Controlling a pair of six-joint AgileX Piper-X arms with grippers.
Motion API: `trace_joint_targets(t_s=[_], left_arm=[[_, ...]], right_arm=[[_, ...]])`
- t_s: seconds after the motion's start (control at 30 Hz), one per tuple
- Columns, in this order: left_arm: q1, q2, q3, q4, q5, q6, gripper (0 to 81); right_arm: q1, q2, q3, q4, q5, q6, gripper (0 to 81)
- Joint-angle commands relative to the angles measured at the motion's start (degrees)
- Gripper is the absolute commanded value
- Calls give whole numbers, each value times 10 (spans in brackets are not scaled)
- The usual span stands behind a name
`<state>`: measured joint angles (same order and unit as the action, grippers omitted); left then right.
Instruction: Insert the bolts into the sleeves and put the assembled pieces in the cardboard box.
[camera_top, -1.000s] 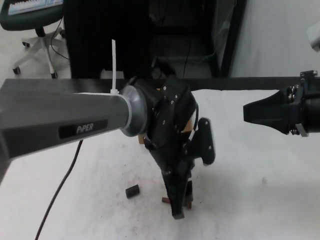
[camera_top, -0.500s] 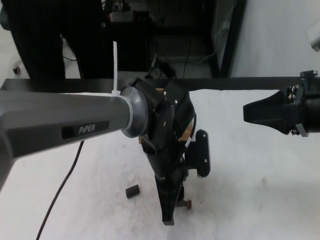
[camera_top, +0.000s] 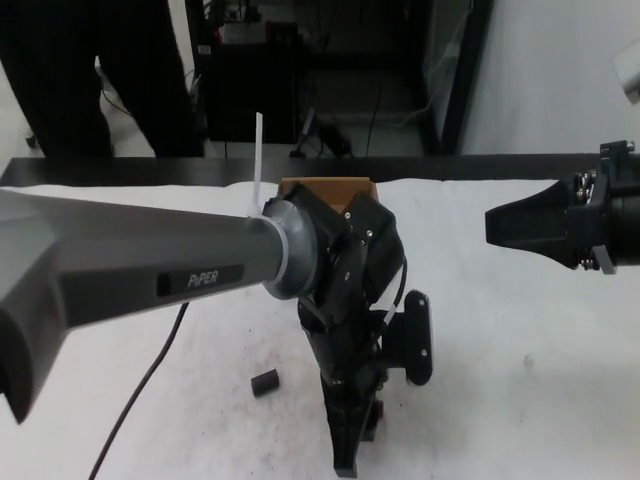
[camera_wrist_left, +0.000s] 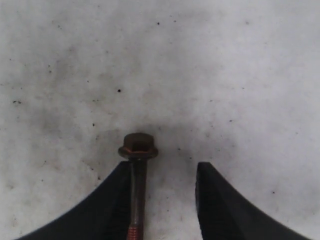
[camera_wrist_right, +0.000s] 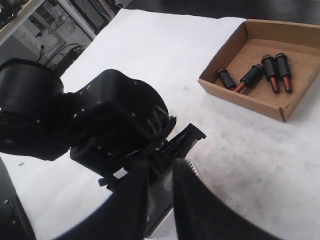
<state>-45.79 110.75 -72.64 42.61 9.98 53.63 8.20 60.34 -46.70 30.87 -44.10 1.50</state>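
The left arm has slid nearer along the bench, and its left gripper now stands spread around the brown hex-headed metal bolt, shank against one finger, not yet pinched. The short black cylindrical sleeve lies near. The right gripper hasn't budged: closed, empty, well apart. A grab looks next; the open brown cardboard box already holds four pieces.

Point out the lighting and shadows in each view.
Left wrist view: a soft dark shadow pools on the white cover around the bolt, ahead of the left gripper. High view: dim room behind, cover brightly lit. Right wrist view: even light, cardboard box interior plainly lit.
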Motion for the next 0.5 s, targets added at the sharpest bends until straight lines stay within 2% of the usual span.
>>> trace_joint_targets(t_s=[0.0,0.47], left_arm=[[-4,9,-3,2,-2,0,374],[-4,40,-4,-48,-30,-15,374]], right_arm=[[-2,-4,-5,2,-9,0,167],[-2,-4,-5,2,-28,4,167]])
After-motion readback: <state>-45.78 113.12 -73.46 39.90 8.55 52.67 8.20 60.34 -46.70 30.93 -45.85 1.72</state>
